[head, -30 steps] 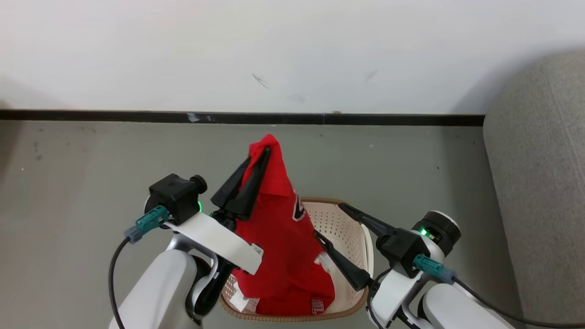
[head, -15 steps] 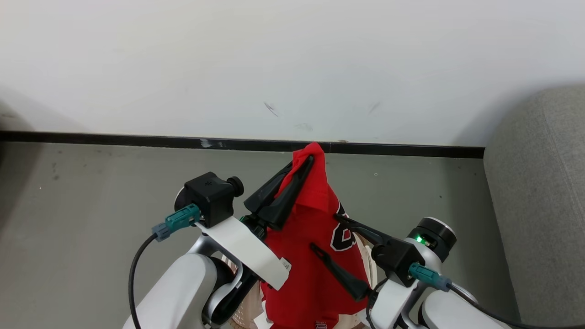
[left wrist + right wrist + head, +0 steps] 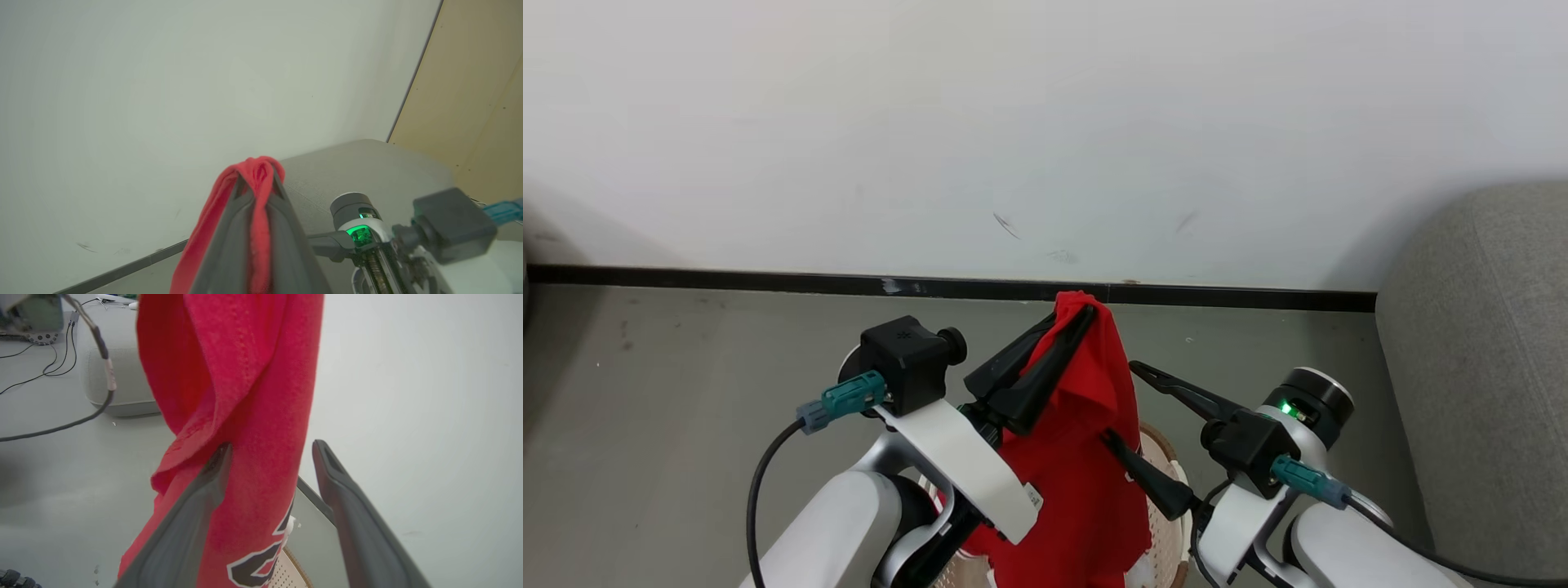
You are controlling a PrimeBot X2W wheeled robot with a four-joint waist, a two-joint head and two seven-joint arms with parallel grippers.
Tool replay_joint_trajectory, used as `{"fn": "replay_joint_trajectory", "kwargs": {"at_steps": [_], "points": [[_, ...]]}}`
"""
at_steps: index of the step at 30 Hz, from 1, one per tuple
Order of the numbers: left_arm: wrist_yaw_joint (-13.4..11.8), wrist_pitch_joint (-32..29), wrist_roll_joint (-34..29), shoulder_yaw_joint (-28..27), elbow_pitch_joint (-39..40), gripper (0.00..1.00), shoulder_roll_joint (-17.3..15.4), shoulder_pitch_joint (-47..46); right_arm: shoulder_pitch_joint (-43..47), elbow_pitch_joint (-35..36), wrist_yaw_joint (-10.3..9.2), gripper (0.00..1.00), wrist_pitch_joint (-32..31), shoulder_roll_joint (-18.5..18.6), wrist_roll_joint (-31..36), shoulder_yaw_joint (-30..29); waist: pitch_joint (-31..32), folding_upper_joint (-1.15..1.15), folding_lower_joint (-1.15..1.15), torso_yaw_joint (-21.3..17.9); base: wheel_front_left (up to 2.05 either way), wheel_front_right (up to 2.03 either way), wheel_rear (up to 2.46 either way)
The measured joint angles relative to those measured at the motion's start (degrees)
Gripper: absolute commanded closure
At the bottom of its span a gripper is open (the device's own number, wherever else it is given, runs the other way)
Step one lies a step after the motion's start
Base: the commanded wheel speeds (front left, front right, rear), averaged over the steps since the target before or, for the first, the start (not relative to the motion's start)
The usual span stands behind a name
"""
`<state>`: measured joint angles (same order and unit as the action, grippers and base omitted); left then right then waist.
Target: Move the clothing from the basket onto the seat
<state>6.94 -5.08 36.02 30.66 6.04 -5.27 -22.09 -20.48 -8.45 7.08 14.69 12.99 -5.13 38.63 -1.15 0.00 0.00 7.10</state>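
- Left gripper (image 3: 1068,317): its fingers are pressed together on a bunched fold of the clothing (image 3: 1086,482), pointing toward 1 o'clock in the head view. The left wrist view shows red fabric squeezed between the tips and spilling over them, so I judge the grip sound.
- The clothing hangs from that pinch as a long red drape toward 6 o'clock. Its lower end reaches the basket (image 3: 1170,543); I can't tell whether the hem is clear of the rim.
- The basket stands on the floor (image 3: 686,408) at the bottom of the head view, mostly hidden behind the drape and my arms.
- Right gripper (image 3: 1119,400): fingers wide apart and holding nothing. They sit against the right edge of the drape. In the right wrist view one finger crosses in front of the fabric and the other stands clear of it.
- The seat (image 3: 1478,367) lies at 3 o'clock from the basket, well apart from the garment, with nothing red on it that I can see.
- Step in hand, as I read it: lifting out, with the carry not begun. Next I'd raise until the hem clears the rim, swing toward 3 o'clock and release over the cushion. The tail could snag the basket or the open right fingers.
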Motion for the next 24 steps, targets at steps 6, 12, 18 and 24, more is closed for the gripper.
{"fn": "replay_joint_trajectory", "kwargs": {"at_steps": [6,12,18,24], "points": [[0.0,-2.0,2.1,0.7,2.5,1.0,0.2,0.5,0.1,0.0,0.0,0.0,0.0,0.3,-1.4,1.2,0.5,0.0,0.0,0.2,0.0,0.0,0.0],[0.0,-3.8,4.5,2.2,5.3,1.0,0.5,0.5,0.6,-1.4,0.0,0.0,0.0,0.4,-3.6,3.4,0.6,0.0,0.0,0.7,0.0,0.0,0.0],[0.0,-6.0,7.4,3.7,8.4,1.0,1.0,0.4,1.5,-2.8,0.0,0.0,0.0,1.1,-5.7,5.2,0.4,0.0,0.0,1.2,0.0,0.0,0.0],[-0.2,-6.9,7.9,2.6,9.7,1.0,0.8,0.4,1.6,-4.2,0.0,1.0,0.0,1.7,-7.6,6.1,0.0,0.0,0.0,1.4,0.0,0.0,0.0]]}}
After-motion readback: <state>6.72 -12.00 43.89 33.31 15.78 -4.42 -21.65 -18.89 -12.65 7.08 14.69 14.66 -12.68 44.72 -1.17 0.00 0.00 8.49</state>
